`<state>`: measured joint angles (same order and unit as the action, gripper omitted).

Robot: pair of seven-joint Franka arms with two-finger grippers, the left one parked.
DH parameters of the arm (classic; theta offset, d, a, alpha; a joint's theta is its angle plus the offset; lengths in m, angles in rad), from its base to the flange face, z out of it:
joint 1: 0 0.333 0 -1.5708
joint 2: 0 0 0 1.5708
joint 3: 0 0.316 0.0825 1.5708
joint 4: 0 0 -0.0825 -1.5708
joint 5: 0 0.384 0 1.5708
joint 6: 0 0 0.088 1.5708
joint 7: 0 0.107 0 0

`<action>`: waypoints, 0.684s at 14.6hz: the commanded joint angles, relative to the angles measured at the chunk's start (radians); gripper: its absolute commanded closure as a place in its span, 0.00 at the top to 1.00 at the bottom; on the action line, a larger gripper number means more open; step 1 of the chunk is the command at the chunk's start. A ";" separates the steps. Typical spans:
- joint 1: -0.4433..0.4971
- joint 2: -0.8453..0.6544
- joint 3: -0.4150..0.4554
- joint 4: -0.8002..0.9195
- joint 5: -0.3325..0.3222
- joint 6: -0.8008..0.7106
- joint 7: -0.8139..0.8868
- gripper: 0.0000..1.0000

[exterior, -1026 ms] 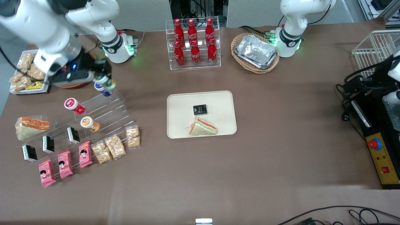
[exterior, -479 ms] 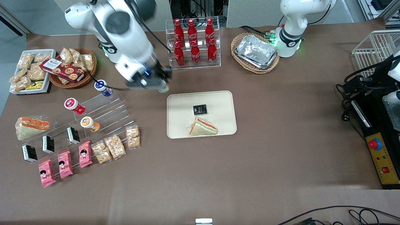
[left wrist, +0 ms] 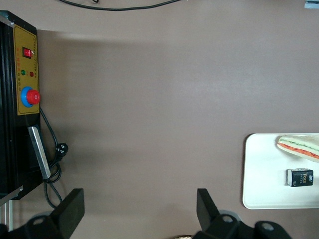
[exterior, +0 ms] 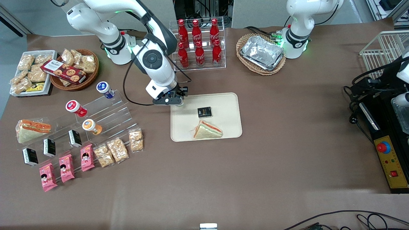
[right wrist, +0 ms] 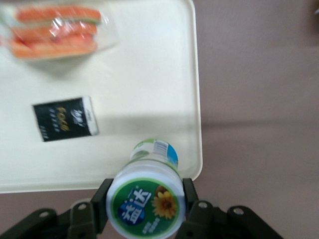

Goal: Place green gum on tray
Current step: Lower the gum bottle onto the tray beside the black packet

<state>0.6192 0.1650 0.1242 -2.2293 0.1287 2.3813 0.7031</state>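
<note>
My right gripper (exterior: 176, 103) hangs over the corner of the cream tray (exterior: 223, 105) that is farthest from the front camera, toward the working arm's end. In the right wrist view the gripper (right wrist: 144, 196) is shut on the green gum (right wrist: 145, 200), a small bottle with a round green-and-white lid, held just above the tray (right wrist: 164, 74) near its corner. In the front view the gum is hidden under the hand. A black packet (exterior: 204, 112) and a wrapped sandwich (exterior: 207, 130) lie on the tray.
A clear stepped stand (exterior: 105, 111) holds blue-lidded (exterior: 104, 89), red-lidded (exterior: 75, 108) and orange-lidded (exterior: 91, 126) bottles. A cola rack (exterior: 198, 44) and a wicker basket with foil containers (exterior: 261, 53) stand farther from the camera. Snack packets (exterior: 116, 150) lie nearer the camera.
The right arm has swung from the stepped stand to the tray's corner with the green gum in its fingers, and has come lower over the tray.
</note>
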 commanded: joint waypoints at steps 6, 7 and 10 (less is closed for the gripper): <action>0.043 0.099 -0.011 -0.089 0.002 0.216 0.013 0.29; 0.043 0.114 -0.011 -0.087 0.000 0.235 0.013 0.30; 0.050 0.136 -0.011 -0.082 -0.004 0.253 0.013 0.95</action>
<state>0.6536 0.2700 0.1209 -2.3196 0.1286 2.5976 0.7099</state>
